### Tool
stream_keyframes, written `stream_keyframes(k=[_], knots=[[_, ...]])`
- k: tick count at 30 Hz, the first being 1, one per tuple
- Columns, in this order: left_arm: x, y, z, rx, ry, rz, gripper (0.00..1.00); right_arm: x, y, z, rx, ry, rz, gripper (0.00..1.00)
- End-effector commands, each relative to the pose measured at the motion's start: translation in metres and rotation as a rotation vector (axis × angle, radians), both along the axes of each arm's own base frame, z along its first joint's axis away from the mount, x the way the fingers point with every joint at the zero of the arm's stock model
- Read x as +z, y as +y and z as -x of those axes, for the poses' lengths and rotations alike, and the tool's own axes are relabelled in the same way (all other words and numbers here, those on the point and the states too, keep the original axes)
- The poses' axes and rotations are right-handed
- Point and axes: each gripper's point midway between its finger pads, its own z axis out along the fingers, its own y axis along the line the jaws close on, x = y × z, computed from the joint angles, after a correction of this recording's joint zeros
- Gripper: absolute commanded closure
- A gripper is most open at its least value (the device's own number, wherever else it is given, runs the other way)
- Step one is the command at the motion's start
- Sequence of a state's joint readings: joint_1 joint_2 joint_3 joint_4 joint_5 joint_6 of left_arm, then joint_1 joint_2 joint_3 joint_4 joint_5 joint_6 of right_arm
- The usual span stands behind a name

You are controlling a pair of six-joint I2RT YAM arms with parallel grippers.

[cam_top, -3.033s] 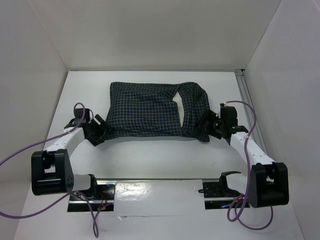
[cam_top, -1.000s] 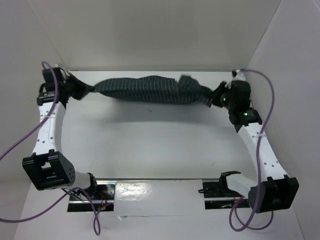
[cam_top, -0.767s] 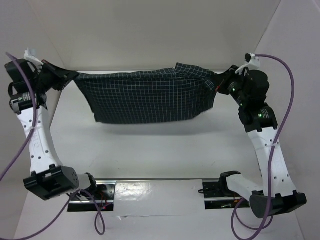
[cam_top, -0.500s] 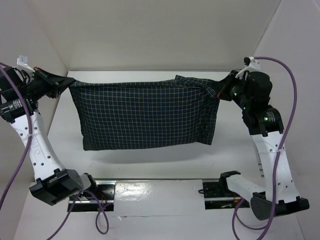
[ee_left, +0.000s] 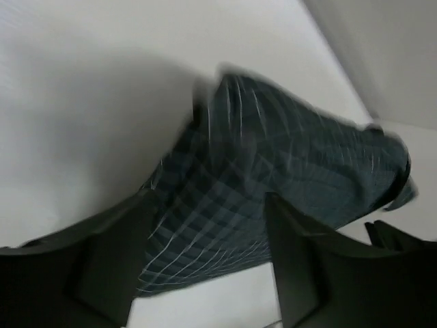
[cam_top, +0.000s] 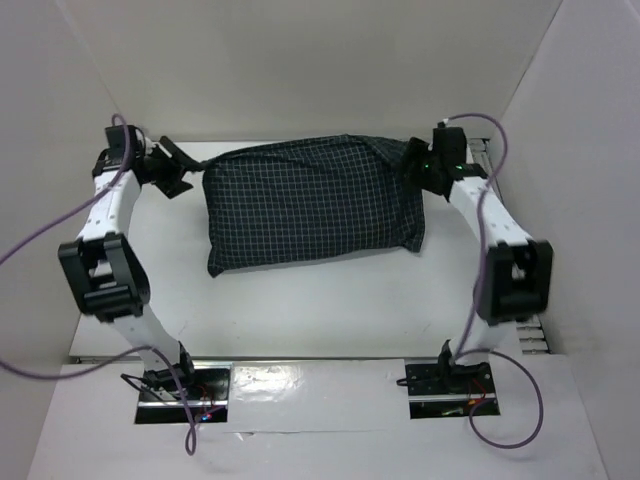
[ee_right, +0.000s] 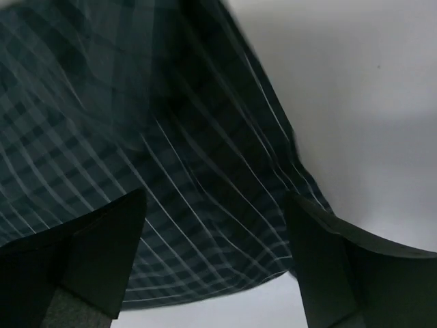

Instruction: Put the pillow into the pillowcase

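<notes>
The pillowcase (cam_top: 310, 205), dark with a fine white grid check, is still in the air, dropping onto the white table toward the back wall. No cream fabric shows, so the pillow is hidden. My left gripper (cam_top: 183, 172) is just off the case's upper left corner, open. My right gripper (cam_top: 413, 166) stands open at the upper right corner. In the left wrist view the checked pillowcase (ee_left: 273, 178) lies between and beyond the spread fingers (ee_left: 102, 266) of the left gripper (ee_left: 205, 273). In the right wrist view the pillowcase (ee_right: 150, 137) fills the gap of the right gripper (ee_right: 212, 266), its fingers (ee_right: 328, 266) apart and off the cloth.
White walls close in the table on the left (cam_top: 60, 100), back (cam_top: 310, 70) and right (cam_top: 580, 150). Two shiny mounting plates (cam_top: 230, 385) (cam_top: 440, 385) sit at the near edge. Purple cables (cam_top: 30, 250) loop from both arms.
Earlier both grippers held the pillowcase up by its top corners, hanging in the air. Now it is dropping onto the table at the back, both grippers have opened, and the arms have come down.
</notes>
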State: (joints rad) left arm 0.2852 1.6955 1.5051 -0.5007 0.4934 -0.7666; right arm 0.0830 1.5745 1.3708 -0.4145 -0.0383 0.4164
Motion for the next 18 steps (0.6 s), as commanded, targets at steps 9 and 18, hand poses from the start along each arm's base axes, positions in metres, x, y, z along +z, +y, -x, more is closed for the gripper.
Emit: stream_keyframes(k=[9, 18], knots=[[-0.016, 0.029, -0.014, 0.075, 0.018, -0.264, 0.13, -0.013, -0.016, -0.035, -0.064, -0.062, -0.013, 0.02], [-0.121, -0.006, 0.007, 0.025, 0.231, -0.271, 0.11, -0.084, 0.023, -0.071, 0.120, 0.055, -0.149, 0.00]])
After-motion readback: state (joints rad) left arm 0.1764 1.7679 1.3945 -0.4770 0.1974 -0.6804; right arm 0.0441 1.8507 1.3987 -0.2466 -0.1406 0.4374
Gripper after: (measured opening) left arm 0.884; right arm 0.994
